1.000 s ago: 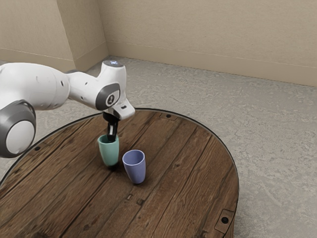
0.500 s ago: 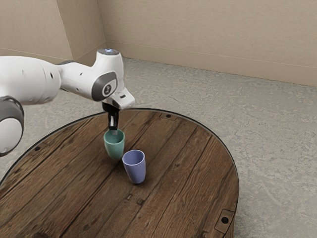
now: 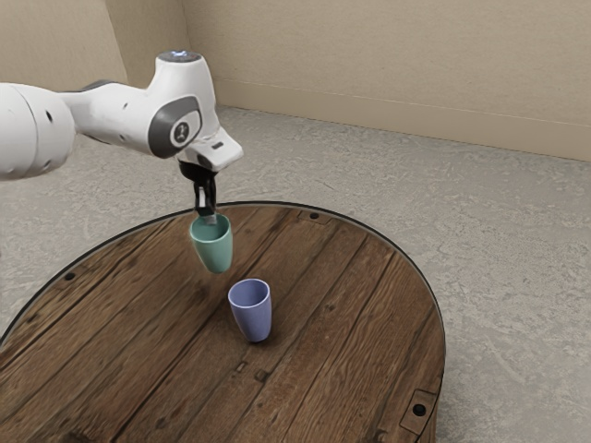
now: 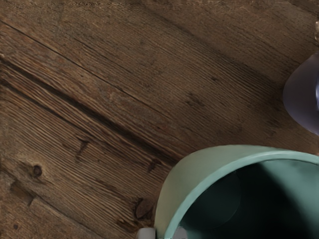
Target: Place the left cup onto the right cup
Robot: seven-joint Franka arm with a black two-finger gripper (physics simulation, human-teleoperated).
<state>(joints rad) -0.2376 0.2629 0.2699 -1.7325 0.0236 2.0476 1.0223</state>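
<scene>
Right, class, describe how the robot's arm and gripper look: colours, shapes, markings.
The arm is glossy white with rounded, tube-like segments. A grey disc with a small dark mark caps one joint, and a pale blue light tops it. The gripper is black, slim and two-fingered.

The mint-green cup [image 3: 212, 245] held in the black jaws contrasts with the lavender cup [image 3: 250, 309] below them. The table [image 3: 351, 305] shows dark brown planks with knots and streaked grain.

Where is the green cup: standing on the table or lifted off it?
Lifted off. The gripper holds the green cup by its rim; it hangs slightly tilted above the table.
</scene>
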